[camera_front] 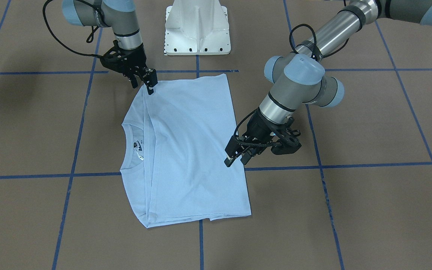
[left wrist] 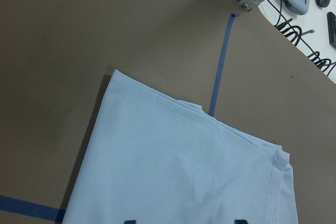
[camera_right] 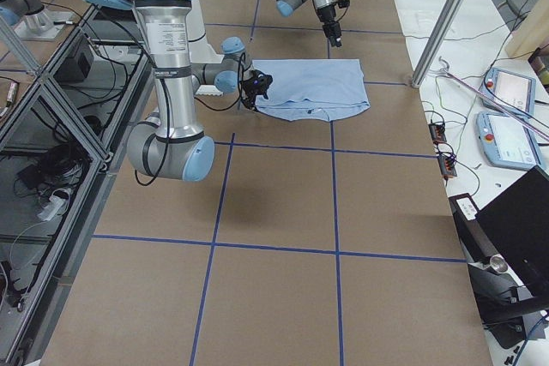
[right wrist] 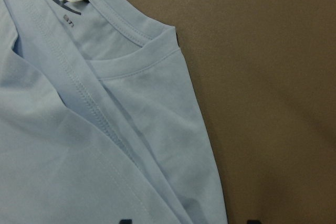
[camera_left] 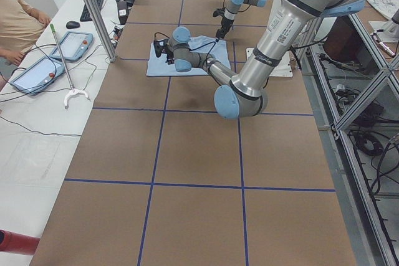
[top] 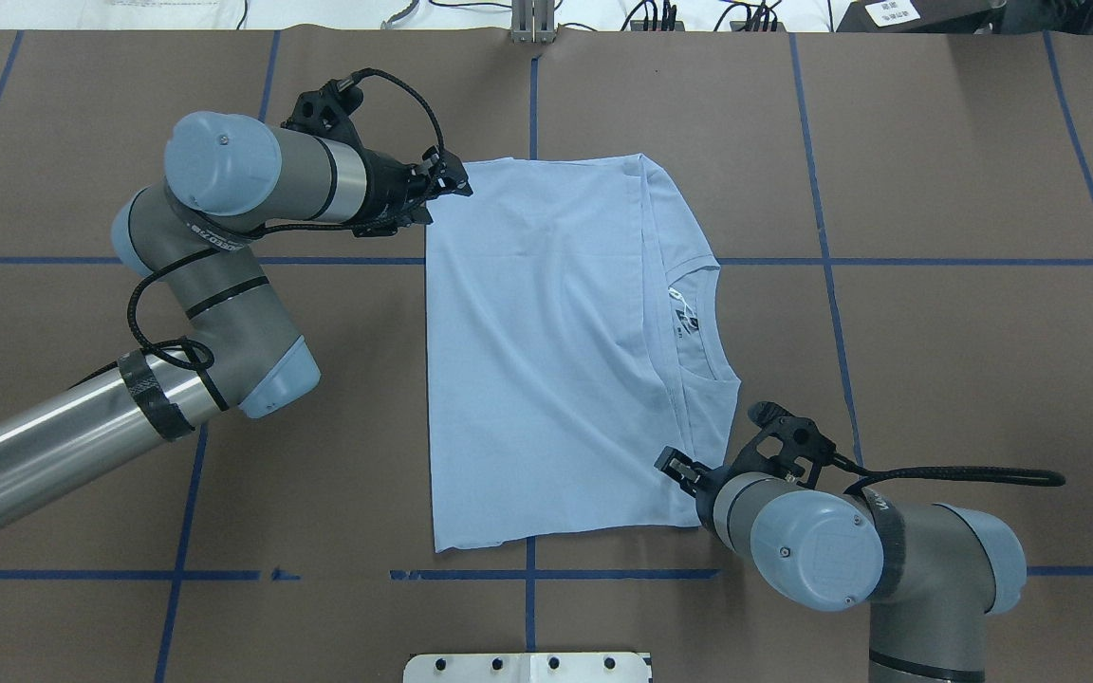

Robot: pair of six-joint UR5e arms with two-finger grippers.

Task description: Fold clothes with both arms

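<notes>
T-shirt (camera_front: 193,150): folded into rectangle, flat on table (camera_front: 351,210).
Left gripper (camera_front: 236,160): fingers spread, empty; hem-side edge beneath, corner just ahead.
Right gripper (camera_front: 144,84): fingers spread, empty; shoulder edge between tips, collar (right wrist: 134,24) ahead.
Risks: pinching top layer only, splitting stacked layers; lifting unevenly, dragging fold askew; catching collar, bunching cloth.

brown table (camera_front: 369,225), blue tape grid (camera_front: 201,243), white bench (camera_left: 25,154)

Brown table (top: 935,360) with blue tape grid lines (top: 822,256), folded light blue T-shirt (top: 546,360) lying flat, white pedestal base (camera_front: 197,30)
</notes>
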